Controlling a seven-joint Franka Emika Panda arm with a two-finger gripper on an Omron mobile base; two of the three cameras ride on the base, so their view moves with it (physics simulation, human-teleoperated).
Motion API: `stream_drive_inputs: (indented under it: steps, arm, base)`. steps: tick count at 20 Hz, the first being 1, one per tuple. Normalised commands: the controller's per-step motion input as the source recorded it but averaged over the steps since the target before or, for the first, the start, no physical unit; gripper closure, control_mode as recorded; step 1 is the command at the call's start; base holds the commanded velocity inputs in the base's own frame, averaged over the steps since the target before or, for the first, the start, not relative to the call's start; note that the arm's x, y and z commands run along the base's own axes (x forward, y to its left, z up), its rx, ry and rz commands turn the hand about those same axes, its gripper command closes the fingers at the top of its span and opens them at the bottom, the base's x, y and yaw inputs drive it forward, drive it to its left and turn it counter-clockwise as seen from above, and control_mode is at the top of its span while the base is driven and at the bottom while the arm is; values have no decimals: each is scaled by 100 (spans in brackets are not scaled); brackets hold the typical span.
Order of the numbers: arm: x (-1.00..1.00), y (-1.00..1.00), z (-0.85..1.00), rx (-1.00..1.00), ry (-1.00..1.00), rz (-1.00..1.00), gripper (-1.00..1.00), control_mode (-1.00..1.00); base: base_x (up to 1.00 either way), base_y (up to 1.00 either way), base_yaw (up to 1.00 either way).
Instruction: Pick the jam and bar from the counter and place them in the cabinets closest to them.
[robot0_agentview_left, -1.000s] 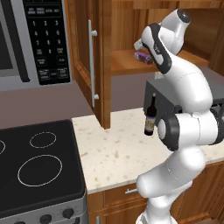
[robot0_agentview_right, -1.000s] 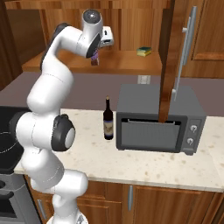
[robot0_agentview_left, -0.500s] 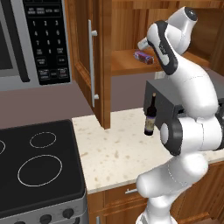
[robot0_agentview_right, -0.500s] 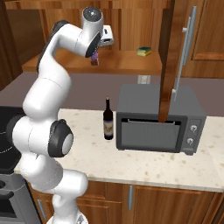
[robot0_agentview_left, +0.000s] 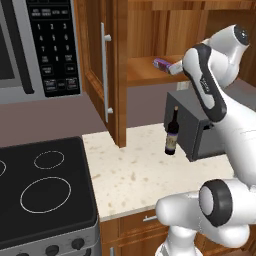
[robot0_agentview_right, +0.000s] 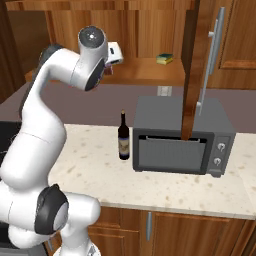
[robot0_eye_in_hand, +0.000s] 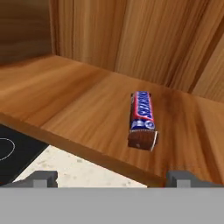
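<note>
**Non-task items in the kitchen**

Dark wine bottle (robot0_agentview_left: 171, 132): upright, just beside the left end of the countertop oven. Grey countertop oven (robot0_agentview_right: 180, 135): glass door, two knobs at its right side. Black stovetop (robot0_agentview_left: 42, 187): white ring burners, knobs along its front edge. Wall-mounted microwave (robot0_agentview_left: 37, 47): black keypad panel, above the stovetop. Yellow-green sponge (robot0_agentview_right: 164, 58): lies on a wooden shelf above the oven.

Black stovetop (robot0_agentview_left: 45, 190), grey microwave (robot0_agentview_right: 182, 135)
</note>
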Motion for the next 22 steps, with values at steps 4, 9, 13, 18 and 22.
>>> stream_drive_inputs:
  steps: [4,9,13,18,22]
  arm:
    - [-100,3,-8,0,-20,0,-100,-100]
    - [-99,-4,0,0,-19,-3,-100,-100]
    - [-99,-6,0,-2,-30,-3,-100,-100]
    - [-85,-14,-1,-1,-27,-5,-100,-100]
    - [-88,-15,1,0,-26,-8,-100,-100]
  base:
    - [0,0,0]
    - [0,0,0]
    - [0,0,0]
    - [0,0,0]
    - [0,0,0]
